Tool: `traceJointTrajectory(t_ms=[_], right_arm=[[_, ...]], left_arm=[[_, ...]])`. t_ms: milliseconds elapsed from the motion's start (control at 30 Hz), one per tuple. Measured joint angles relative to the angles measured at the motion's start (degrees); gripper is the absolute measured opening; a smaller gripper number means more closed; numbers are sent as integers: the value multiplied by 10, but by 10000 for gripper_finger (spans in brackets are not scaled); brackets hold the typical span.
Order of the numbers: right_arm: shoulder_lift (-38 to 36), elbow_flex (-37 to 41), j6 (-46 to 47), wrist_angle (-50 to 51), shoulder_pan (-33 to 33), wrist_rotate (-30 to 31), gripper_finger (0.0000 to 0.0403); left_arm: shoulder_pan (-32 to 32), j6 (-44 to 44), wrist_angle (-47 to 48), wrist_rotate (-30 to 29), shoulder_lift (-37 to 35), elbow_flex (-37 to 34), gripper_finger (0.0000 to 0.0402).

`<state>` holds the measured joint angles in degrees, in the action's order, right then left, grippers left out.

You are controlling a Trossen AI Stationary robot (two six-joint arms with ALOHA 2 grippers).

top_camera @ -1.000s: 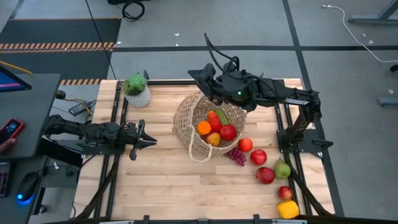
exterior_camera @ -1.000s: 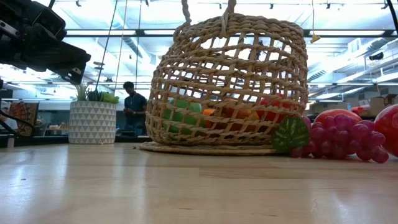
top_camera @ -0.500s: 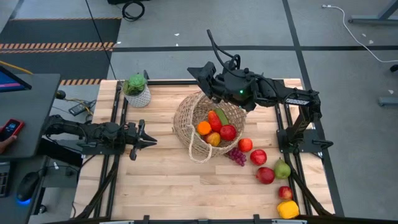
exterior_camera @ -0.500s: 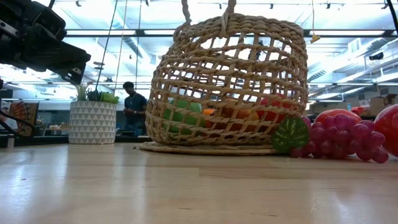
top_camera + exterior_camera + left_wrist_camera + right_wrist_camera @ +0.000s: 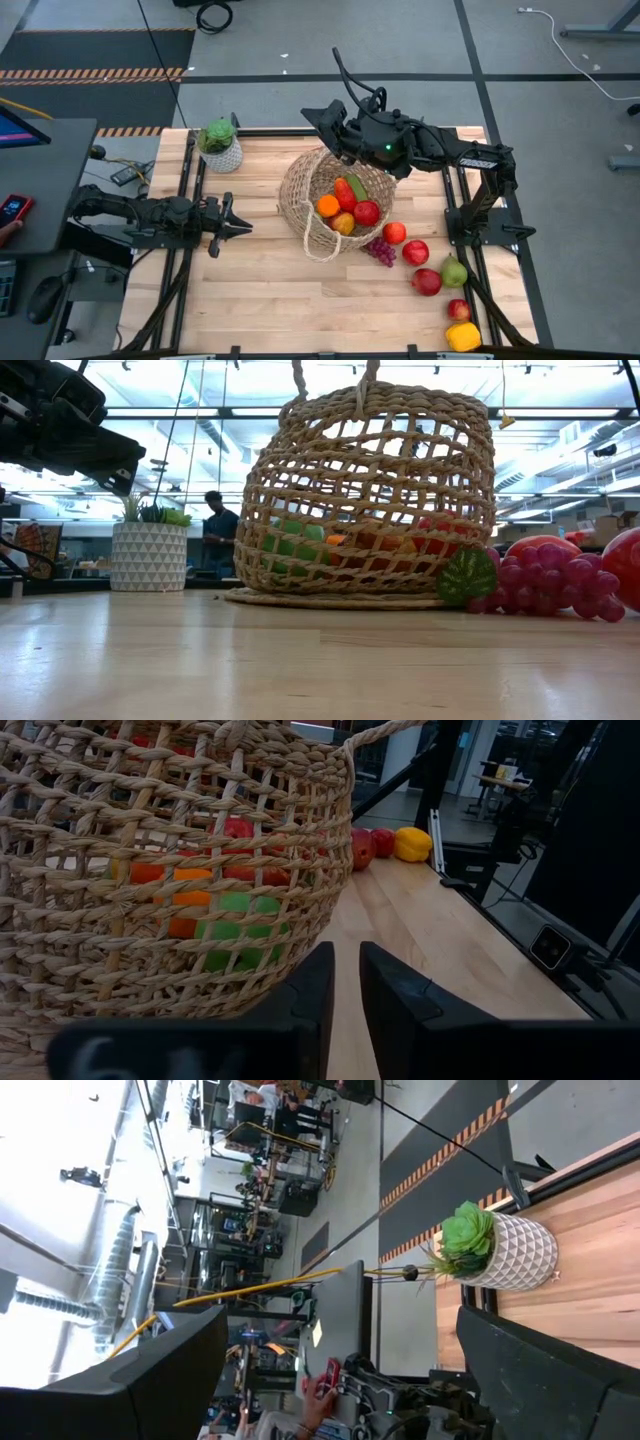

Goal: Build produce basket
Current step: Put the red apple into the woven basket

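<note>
Lying at the near right corner of the counter (image 5: 260, 300), a yellow pepper (image 5: 462, 336) and a small red apple (image 5: 459, 309) sit apart from the rest, probably because they are last in line for loading; a little farther in come a bigger red apple (image 5: 427, 282) and a green pear (image 5: 454, 271), touching or nearly so; beyond them two more red fruits (image 5: 415, 252) and the grapes (image 5: 382, 251) trail toward the basket (image 5: 300, 190), the grapes just beside its rim.

At mid-counter the basket stands upright, its mouth facing up, which would let pieces be dropped in from above; inside it show an orange (image 5: 328, 205), a red apple (image 5: 366, 212), a red pepper (image 5: 345, 192) and something green, so by my reading the job is partly done, with about seven pieces left outside.

Level with the basket on the left side, the left end effector (image 5: 232, 226) hangs low, aimed at the basket wall, its fingers (image 5: 395, 1005) nearly together with a slim gap and nothing between them; it looks parked, or placed to steady the basket.

Farther back, the right end effector (image 5: 325, 120) hovers above the basket's far rim; its fingers stand wide apart and empty, which fits a piece just let go or a reach for the next one.

At the far left corner stands a potted plant (image 5: 220, 145), clear of the work.
</note>
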<state>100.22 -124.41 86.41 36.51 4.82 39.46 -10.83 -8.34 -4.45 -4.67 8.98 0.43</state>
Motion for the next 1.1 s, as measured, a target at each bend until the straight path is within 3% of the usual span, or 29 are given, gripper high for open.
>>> traceJointTrajectory(t_ms=[1100], right_arm=[[0, 0, -16, -9, 0, 0, 395]], left_arm=[[0, 0, 0, 0, 0, 0, 58]])
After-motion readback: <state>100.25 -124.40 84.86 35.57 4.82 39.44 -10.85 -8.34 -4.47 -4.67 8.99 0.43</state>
